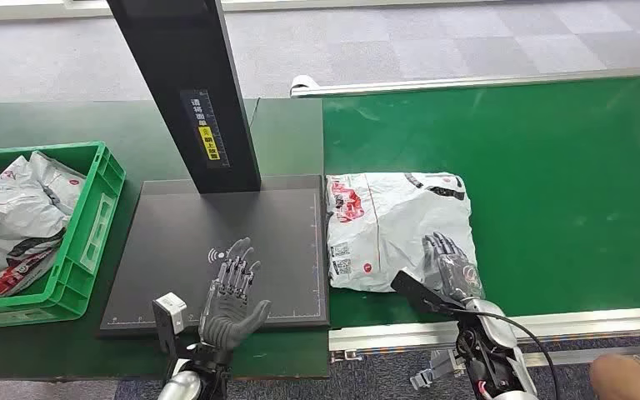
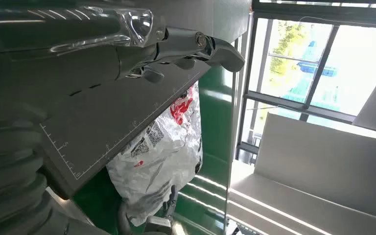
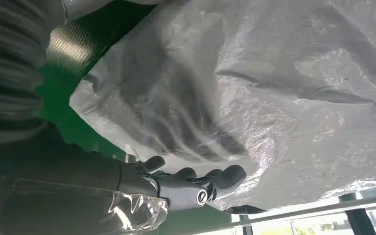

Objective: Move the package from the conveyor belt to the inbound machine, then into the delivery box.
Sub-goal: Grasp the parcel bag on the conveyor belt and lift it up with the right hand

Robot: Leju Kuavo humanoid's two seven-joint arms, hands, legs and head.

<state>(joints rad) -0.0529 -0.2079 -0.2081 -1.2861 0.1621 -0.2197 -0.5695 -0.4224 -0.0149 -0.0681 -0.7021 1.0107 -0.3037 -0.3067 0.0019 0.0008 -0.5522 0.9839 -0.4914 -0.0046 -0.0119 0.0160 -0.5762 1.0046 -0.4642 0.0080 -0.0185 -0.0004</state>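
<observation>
Green conveyor belt (image 1: 550,167) bearing package (image 1: 396,225), table (image 1: 50,125) bearing crate (image 1: 92,208), scanner pad (image 1: 217,250)

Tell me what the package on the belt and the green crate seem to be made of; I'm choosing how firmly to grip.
The package looks like thin, glossy grey-white plastic film: it is crinkled, creased and catches the light in the right wrist view. It probably yields under the fingers. The green crate looks like rigid moulded plastic with a dull sheen, judging by its slotted walls and thick rim. Neither can be confirmed by look alone.
</observation>
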